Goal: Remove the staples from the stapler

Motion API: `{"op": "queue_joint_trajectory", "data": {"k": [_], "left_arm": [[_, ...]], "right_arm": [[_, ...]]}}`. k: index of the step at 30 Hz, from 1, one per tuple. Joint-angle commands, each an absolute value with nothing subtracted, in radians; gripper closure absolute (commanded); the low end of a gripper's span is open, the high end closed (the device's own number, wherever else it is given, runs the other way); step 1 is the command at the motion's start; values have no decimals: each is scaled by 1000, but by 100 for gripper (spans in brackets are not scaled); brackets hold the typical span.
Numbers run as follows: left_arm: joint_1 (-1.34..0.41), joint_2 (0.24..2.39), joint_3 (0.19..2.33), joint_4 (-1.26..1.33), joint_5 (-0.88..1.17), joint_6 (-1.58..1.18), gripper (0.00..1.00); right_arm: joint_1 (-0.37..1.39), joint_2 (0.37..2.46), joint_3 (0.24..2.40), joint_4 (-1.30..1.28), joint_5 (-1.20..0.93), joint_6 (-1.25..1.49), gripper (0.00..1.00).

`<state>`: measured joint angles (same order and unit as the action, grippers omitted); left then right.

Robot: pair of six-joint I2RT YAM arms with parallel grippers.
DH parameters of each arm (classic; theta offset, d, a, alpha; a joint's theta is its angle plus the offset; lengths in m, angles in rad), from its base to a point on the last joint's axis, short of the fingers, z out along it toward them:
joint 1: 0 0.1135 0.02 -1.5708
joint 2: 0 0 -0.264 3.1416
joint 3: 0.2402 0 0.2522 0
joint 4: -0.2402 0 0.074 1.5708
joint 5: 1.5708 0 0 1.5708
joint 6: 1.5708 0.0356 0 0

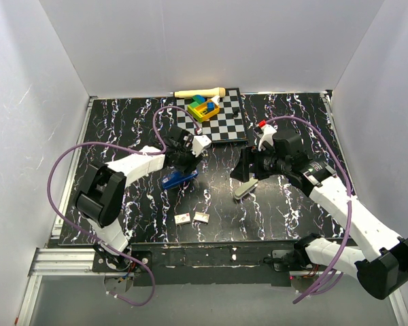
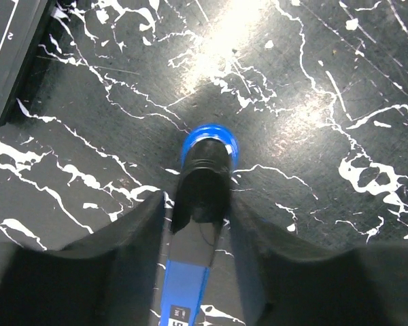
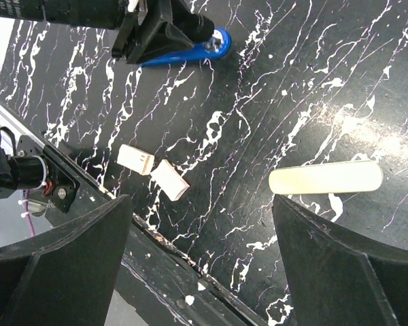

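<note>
"Near the table's [image 1: 292,204] middle, why is the left gripper [image 1: 183,163] clamped on the stapler [image 1: 179,179]?"

"Likely to pin it flat. The right gripper [image 1: 245,170] hangs spread and holds nothing, so it is free to work on it."

You had almost nothing to read here. The stapler [image 2: 189,288] carried a small dark label [image 2: 180,314] with pale characters at the bottom edge of the left wrist view, but it was cut off and too blurred to make out.
</note>
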<state>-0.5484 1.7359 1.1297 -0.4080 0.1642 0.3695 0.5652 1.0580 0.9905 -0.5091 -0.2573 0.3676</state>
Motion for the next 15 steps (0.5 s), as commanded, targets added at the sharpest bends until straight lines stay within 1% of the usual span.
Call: {"op": "queue_joint_trajectory", "data": {"k": [1,3,4,8,15], "left_arm": [[-549,1727,1190,-420,152,333,72],[-549,1733,1222,-448,123,296,95],[-549,1738,1242,-463,103,275,100],[-549,1759,1318,-550,74,200,100],[-557,1824,1420,-705,78,-39,100]], "right_arm": [[572,1042,977,-472,-256,376,8],[572,1042,979,-474,-255,376,8],[572,1043,979,-476,-253,376,8],[572,1052,986,-489,-245,377,9],[574,1061,994,-503,-236,382,9]]}}
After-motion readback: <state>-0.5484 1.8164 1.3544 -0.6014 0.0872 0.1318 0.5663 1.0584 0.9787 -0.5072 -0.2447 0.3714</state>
